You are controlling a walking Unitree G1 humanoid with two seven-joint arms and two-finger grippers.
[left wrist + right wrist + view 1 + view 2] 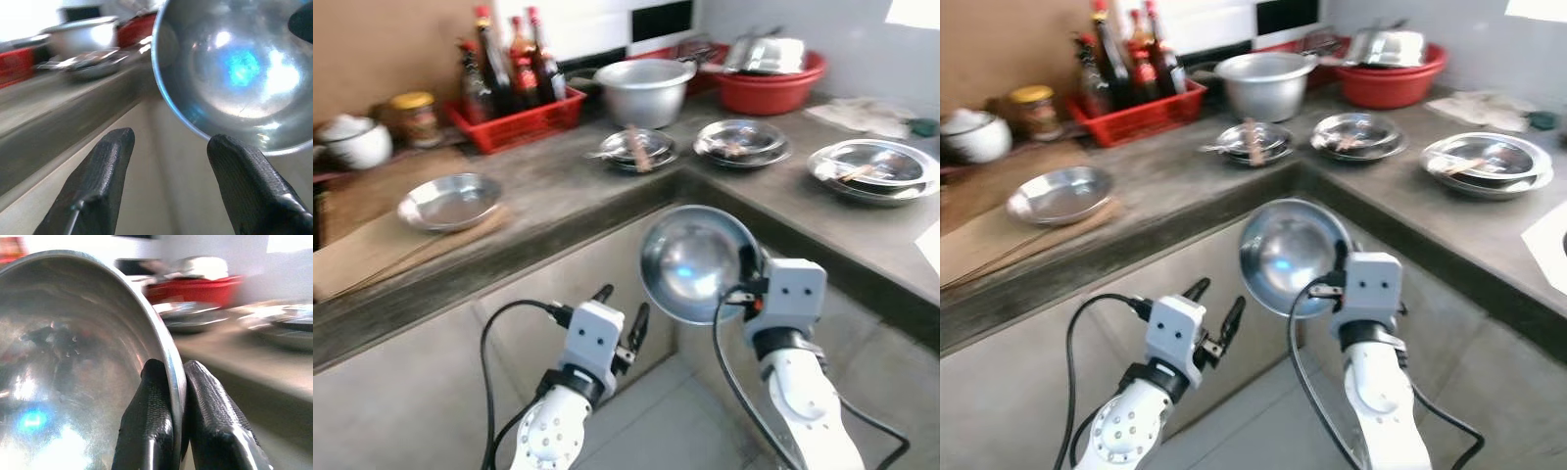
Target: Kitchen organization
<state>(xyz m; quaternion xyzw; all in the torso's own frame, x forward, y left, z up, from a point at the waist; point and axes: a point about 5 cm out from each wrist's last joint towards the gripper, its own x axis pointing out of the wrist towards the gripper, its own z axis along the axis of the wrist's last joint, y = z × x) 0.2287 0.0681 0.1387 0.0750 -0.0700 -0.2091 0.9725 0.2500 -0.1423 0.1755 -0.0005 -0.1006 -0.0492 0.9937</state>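
- Two white arms reach up in front of the grey L-shaped stone table (558,201), their wrists bent so the black fingers point towards its edge.
- The right claw (177,382) has its two ribbed fingers pinched tight on the thin rim of a round, polished steel bowl (693,262), one finger inside the rim and one outside; the bowl is held up on edge in the air in front of the table's corner, its shiny hollow facing the left arm.
- The left claw (622,315) stands lower and just beside that bowl, its textured fingers (98,181) spread wide with nothing between them.
- On the table's left stretch, a shallow steel dish (449,201) sits on a flat brown board (382,250).
- Past the corner, three stacks of steel plates (742,142) lie in a row, some with scraps and sticks in them.
- Farthest back stand a red plastic crate of dark sauce bottles (514,83), a matt metal pot (644,90), a red basin (769,83) full of steel ware, a yellow-lidded jar (414,116) and a white lidded ceramic pot (354,140).
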